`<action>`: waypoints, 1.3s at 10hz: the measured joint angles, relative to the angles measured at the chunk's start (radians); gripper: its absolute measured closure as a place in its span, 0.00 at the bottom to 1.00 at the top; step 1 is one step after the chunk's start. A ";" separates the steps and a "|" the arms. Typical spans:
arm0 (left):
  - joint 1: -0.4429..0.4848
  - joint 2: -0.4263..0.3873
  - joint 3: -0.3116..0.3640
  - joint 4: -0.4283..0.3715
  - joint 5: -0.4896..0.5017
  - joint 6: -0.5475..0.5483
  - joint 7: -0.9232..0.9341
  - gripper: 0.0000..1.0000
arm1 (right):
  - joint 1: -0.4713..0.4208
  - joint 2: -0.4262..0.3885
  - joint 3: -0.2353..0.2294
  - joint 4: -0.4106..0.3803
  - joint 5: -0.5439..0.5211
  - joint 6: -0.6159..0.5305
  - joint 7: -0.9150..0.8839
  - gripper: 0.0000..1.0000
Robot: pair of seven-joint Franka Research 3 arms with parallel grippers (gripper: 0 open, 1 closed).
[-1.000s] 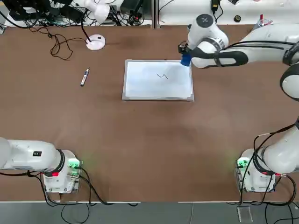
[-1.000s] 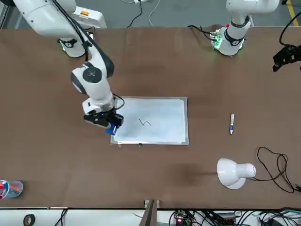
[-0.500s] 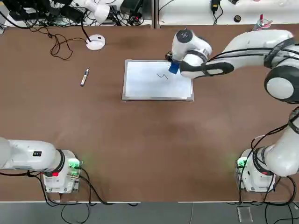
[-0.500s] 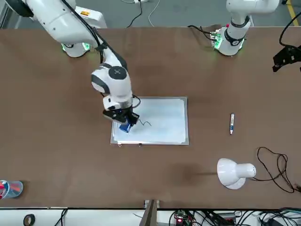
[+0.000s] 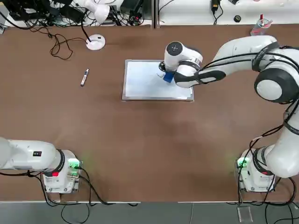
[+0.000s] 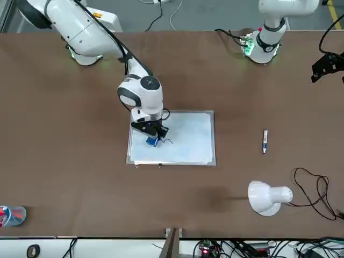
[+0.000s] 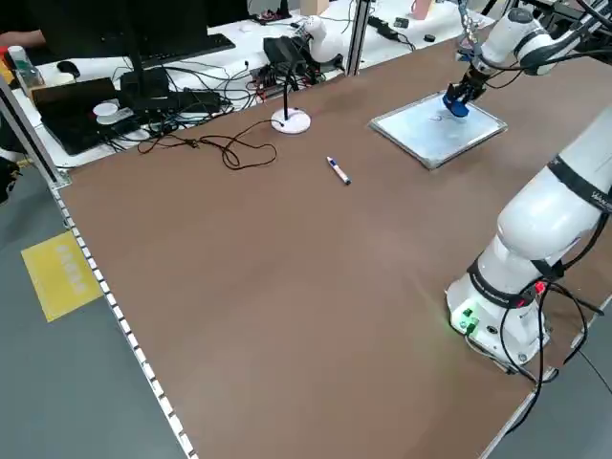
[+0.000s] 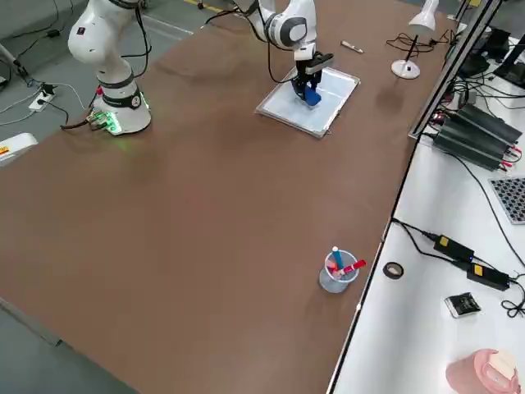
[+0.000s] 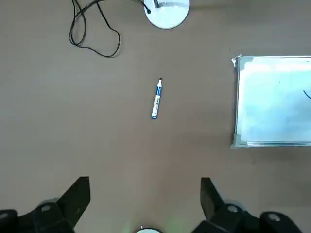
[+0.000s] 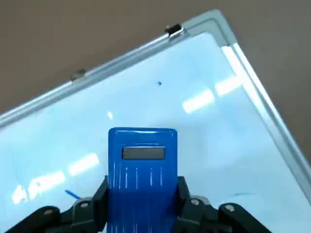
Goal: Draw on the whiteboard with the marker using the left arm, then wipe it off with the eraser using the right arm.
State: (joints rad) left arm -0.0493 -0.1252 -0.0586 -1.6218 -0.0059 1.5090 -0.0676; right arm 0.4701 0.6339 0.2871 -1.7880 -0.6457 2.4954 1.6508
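The whiteboard [image 5: 140, 84] lies flat at the table's far middle. My right gripper [image 5: 167, 77] is over its right part, shut on the blue eraser [image 5: 167, 77]. In the right wrist view the eraser [image 10: 142, 165] stands between the fingers, over the board's surface [image 10: 204, 92]. In the front view a small drawn squiggle [image 6: 168, 142] shows right beside the eraser [image 6: 152, 141]. The marker [image 5: 84, 77] lies on the table left of the board. My left gripper [image 9: 144, 199] hangs high above the table, open and empty, with the marker [image 9: 156, 98] far below it.
A white desk lamp [image 5: 96, 42] and a looped black cable [image 5: 58, 44] sit at the far left. A clear cup with pens [image 8: 338, 271] stands near the table's far right corner. Both arm bases [image 5: 60, 170] [image 5: 254, 175] stand at the near edge.
My right gripper, with the eraser in it, has moved left from the board's far right corner onto the board, over the drawn squiggle. The left arm has not moved.
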 joint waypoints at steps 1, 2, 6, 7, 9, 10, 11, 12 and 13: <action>0.000 0.000 0.000 -0.001 0.000 0.000 0.000 0.00 | 0.010 0.004 0.000 0.000 -0.008 0.000 0.012 0.44; 0.000 0.000 0.001 -0.001 0.000 0.000 0.000 0.00 | 0.018 0.007 0.001 0.000 -0.023 -0.001 0.025 0.44; 0.001 0.001 0.002 -0.003 0.000 0.000 0.000 0.00 | 0.035 0.029 0.002 -0.004 -0.109 -0.006 0.074 0.44; 0.001 0.001 0.002 -0.003 0.000 0.000 0.000 0.00 | 0.035 0.037 0.002 -0.004 -0.132 -0.003 0.080 0.44; 0.001 0.004 0.003 -0.003 0.000 0.000 0.000 0.00 | 0.036 0.040 0.003 -0.004 -0.155 0.000 0.089 0.44; 0.001 0.005 0.003 -0.003 0.000 0.000 0.000 0.00 | 0.036 0.041 0.003 -0.003 -0.160 0.000 0.093 0.44; 0.001 0.005 0.003 -0.003 0.000 0.000 0.000 0.00 | 0.036 0.043 0.003 -0.001 -0.163 0.000 0.096 0.44; 0.002 0.006 0.003 -0.003 0.000 0.000 0.000 0.00 | 0.036 0.047 0.003 0.004 -0.164 -0.001 0.099 0.44; 0.004 0.006 0.004 -0.003 0.000 0.000 0.000 0.00 | 0.036 0.054 0.003 0.015 -0.164 -0.004 0.103 0.44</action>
State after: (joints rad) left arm -0.0449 -0.1192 -0.0550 -1.6252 -0.0059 1.5090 -0.0676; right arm 0.5057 0.6880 0.2904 -1.7735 -0.8099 2.4918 1.7538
